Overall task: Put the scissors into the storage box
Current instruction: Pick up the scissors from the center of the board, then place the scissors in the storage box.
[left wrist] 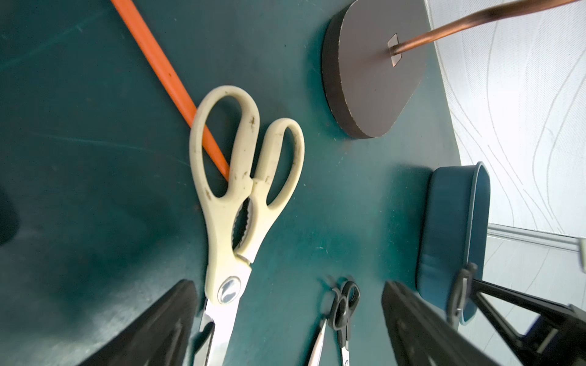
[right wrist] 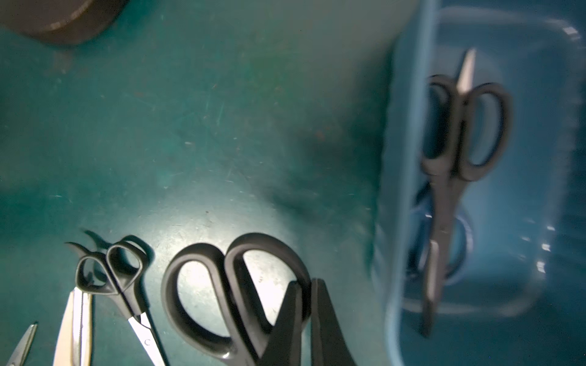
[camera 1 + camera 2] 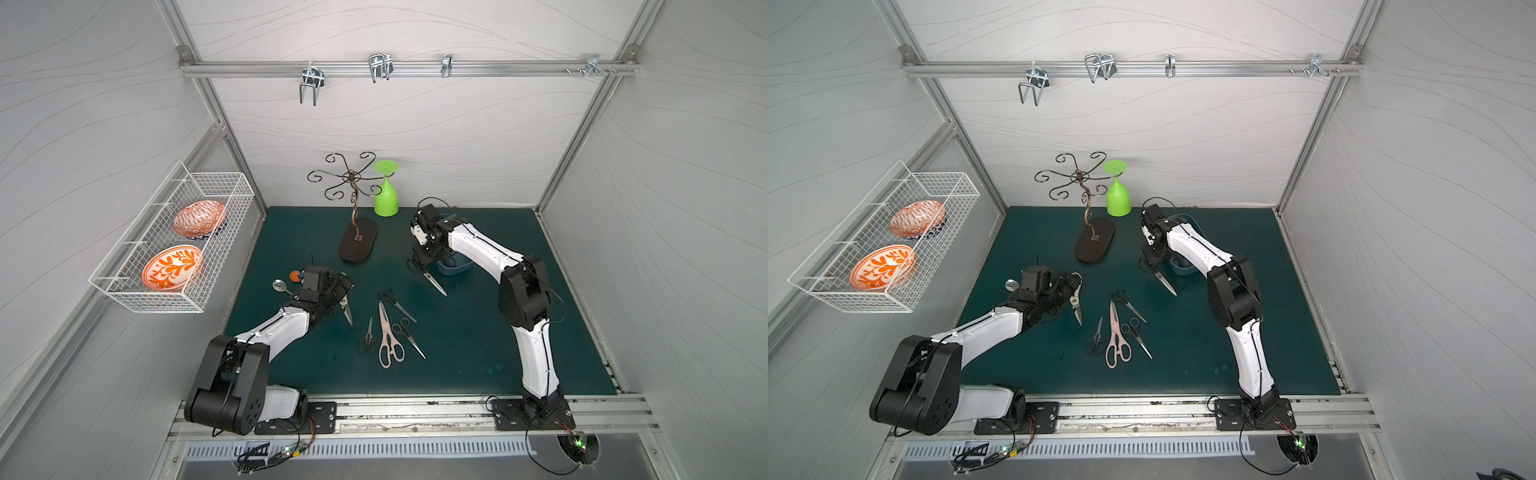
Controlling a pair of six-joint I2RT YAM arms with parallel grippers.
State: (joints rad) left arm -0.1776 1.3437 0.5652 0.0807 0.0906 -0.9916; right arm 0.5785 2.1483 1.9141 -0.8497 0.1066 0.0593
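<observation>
Currently, your right gripper [image 2: 306,285] is clamped on black-handled scissors [image 2: 222,294]; carry them to 3 o'clock, over the storage box [image 3: 459,268]. Left gripper [image 1: 287,317] jaws stand apart above cream shears [image 1: 228,196].

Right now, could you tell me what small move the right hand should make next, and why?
Probably shift sideways over the storage box: the right hand is shut on the black-handled scissors, which are just outside the box's wall, not yet above its opening.

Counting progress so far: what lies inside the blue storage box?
Black-handled scissors lie in the blue storage box, over blurred blue handle loops, perhaps another pair. The rest beneath is hidden.
</observation>
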